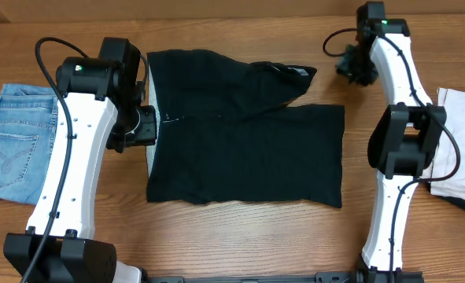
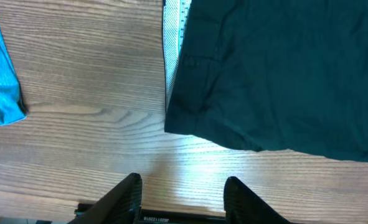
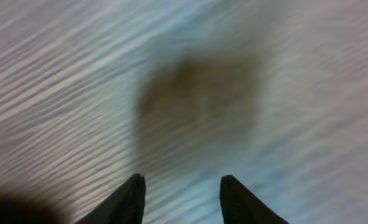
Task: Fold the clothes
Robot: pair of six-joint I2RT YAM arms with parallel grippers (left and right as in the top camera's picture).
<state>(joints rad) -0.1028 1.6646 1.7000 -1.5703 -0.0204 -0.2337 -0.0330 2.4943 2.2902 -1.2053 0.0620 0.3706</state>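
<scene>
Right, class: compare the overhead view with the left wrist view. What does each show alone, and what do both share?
Overhead only: the whole black garment, its white label, and a white garment at the right. Left wrist only: a clear view between the left gripper's open fingers, nothing there. Both: the left gripper, the black garment's left edge, the jeans and the wooden table.

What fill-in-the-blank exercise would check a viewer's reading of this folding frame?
1. The garment spread between the arms is ____ in colour.
2. The jeans lie on the robot's ____ side.
3. The left tool is ____, holding nothing, beside the garment's edge.
4. The tabletop under the right tool is made of ____.
Missing words: black; left; open; wood.
</scene>
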